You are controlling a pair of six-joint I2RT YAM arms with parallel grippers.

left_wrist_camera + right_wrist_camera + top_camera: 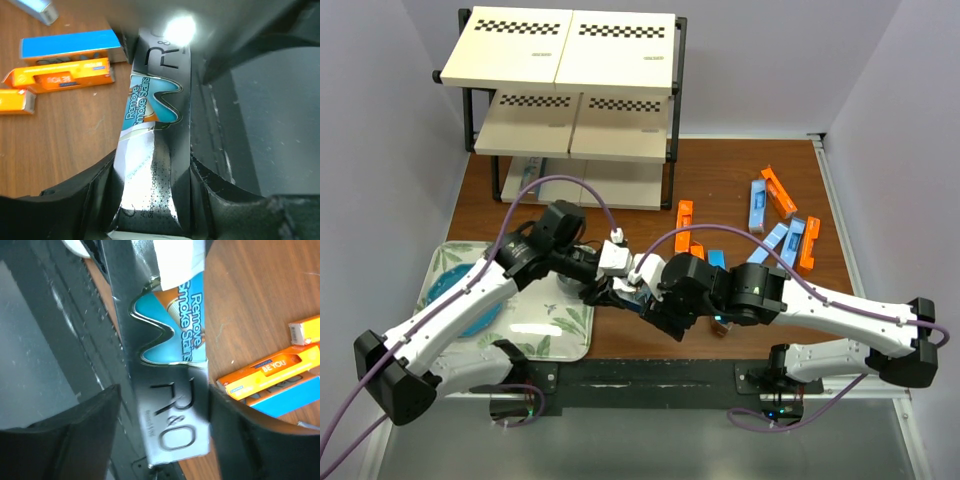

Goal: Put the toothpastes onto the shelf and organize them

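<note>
- The left claw (150, 172) pinches one shiny dark toothpaste box (162, 95) by its long sides, at the middle of the surface's (720, 170) near edge.
- The right claw (160, 415) straddles the same box loosely, with a gap at one finger.
- About four orange boxes (779, 191) and four light blue boxes (757, 206) lie toward the right edge; the arms hide some.
- One three-tier shelf (570, 60) stands at the far-left corner; what is on its bottom tier is unclear.

A brown wooden table (720, 180) stands closed in by plain, pale lavender walls: a left wall (380, 120), a back wall (750, 60) and a right wall (910, 150). A white strip (840, 215) runs along the table's right edge, and a black rail (650, 378) runs along its near edge. Below that rail lies a grey surface (640, 440). The light is soft and even.
</note>
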